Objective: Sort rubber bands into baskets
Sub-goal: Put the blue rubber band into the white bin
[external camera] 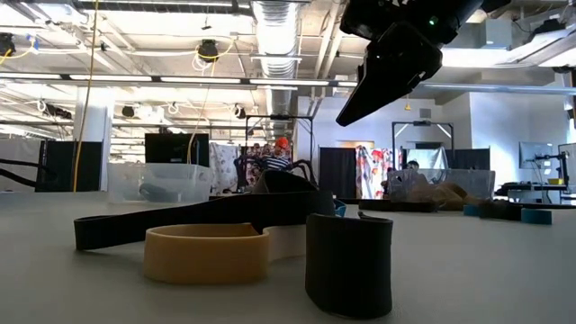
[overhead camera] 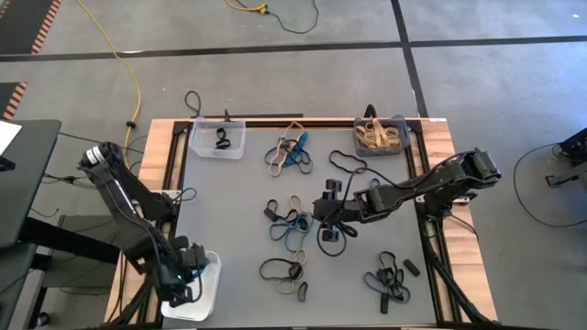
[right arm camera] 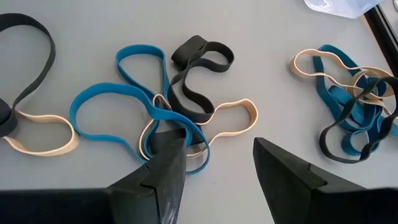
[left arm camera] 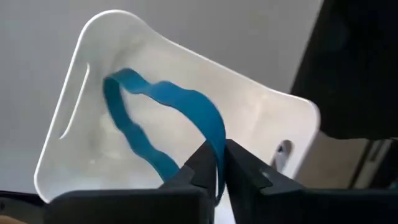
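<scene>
left gripper (left arm camera: pixel 216 163) pinching a blue rubber band (left arm camera: pixel 163 99) over the white basket (overhead camera: pixel 209 284) | step: drop-off, release next | right gripper (right arm camera: pixel 214 163) spread above the centre cluster (right arm camera: pixel 155 118), well right of that basket | next: descend, clamp one band

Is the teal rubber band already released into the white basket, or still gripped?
Still gripped: the left gripper jaws pinch the teal rubber band above the white plastic basket.

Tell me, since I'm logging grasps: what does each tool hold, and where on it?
The left tool pinches a blue rubber band at one end of its loop, over the white basket. The right tool is open, holding nothing.
</scene>
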`<action>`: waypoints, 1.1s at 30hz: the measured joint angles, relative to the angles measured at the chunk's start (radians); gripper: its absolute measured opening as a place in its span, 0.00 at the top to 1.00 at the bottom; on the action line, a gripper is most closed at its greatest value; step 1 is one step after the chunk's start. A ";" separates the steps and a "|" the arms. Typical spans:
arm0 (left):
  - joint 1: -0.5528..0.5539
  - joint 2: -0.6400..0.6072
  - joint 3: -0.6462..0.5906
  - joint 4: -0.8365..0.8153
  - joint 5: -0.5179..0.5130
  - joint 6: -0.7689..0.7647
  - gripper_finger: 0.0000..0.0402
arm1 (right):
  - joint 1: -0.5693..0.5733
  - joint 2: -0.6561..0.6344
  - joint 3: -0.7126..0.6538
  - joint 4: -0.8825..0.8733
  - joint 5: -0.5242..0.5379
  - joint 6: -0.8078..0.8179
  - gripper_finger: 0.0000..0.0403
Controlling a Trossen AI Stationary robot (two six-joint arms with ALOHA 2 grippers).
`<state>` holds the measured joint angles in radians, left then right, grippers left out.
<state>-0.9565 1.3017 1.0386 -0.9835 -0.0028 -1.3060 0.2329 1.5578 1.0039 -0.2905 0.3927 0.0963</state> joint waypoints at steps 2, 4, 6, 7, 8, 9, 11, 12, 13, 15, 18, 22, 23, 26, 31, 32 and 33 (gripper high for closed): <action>0.000 0.023 0.000 -0.010 0.003 0.002 0.90 | 0.000 0.000 0.000 0.000 0.000 0.000 0.46; 0.001 0.040 0.000 -0.024 0.003 0.001 0.84 | 0.000 0.000 0.000 0.000 0.000 0.000 0.46; 0.004 0.047 -0.001 -0.034 0.003 0.000 0.77 | 0.000 0.000 0.000 0.000 0.000 0.000 0.46; 0.005 0.047 -0.001 -0.035 0.002 0.000 0.73 | 0.000 0.000 0.000 0.000 0.000 0.000 0.46; 0.008 0.047 -0.001 -0.034 0.003 -0.004 0.70 | 0.000 0.000 0.000 0.000 0.000 0.000 0.46; 0.014 0.047 -0.001 -0.033 0.003 -0.007 0.66 | 0.000 0.000 0.000 0.000 0.000 0.000 0.46; 0.026 0.047 -0.001 -0.031 0.007 -0.007 0.60 | 0.000 0.000 0.000 0.000 0.000 0.000 0.46; 0.033 0.047 -0.001 -0.031 0.007 0.002 0.57 | 0.000 0.000 0.000 0.001 0.000 0.000 0.46; 0.040 0.047 -0.001 -0.031 0.004 0.016 0.55 | 0.000 0.000 0.000 0.001 0.000 0.000 0.46; 0.059 0.047 -0.001 -0.030 -0.027 0.069 0.51 | 0.000 0.000 0.000 0.001 0.000 0.000 0.46; 0.102 0.046 -0.001 -0.028 -0.105 0.171 0.49 | -0.006 0.000 0.000 0.002 0.000 0.000 0.46; 0.183 0.046 -0.001 0.012 -0.213 0.356 0.48 | -0.013 0.004 0.000 0.004 0.000 0.000 0.46; 0.205 0.047 -0.001 0.031 -0.236 0.413 0.48 | -0.013 0.009 0.000 0.007 0.000 0.000 0.46; 0.277 0.050 -0.001 0.111 -0.300 0.580 0.48 | -0.014 0.032 0.000 0.012 0.000 -0.002 0.46; 0.407 0.104 -0.001 0.231 -0.344 0.838 0.48 | -0.023 0.073 0.000 0.020 -0.002 -0.018 0.46; 0.432 0.124 0.000 0.252 -0.341 0.882 0.49 | -0.027 0.081 0.000 0.022 -0.002 -0.019 0.46; 0.457 0.148 -0.001 0.271 -0.330 0.922 0.49 | -0.028 0.084 0.000 0.021 -0.002 -0.018 0.46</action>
<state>-0.4992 1.4493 1.0378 -0.7125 -0.3329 -0.3845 0.2046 1.6413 1.0039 -0.2691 0.3907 0.0780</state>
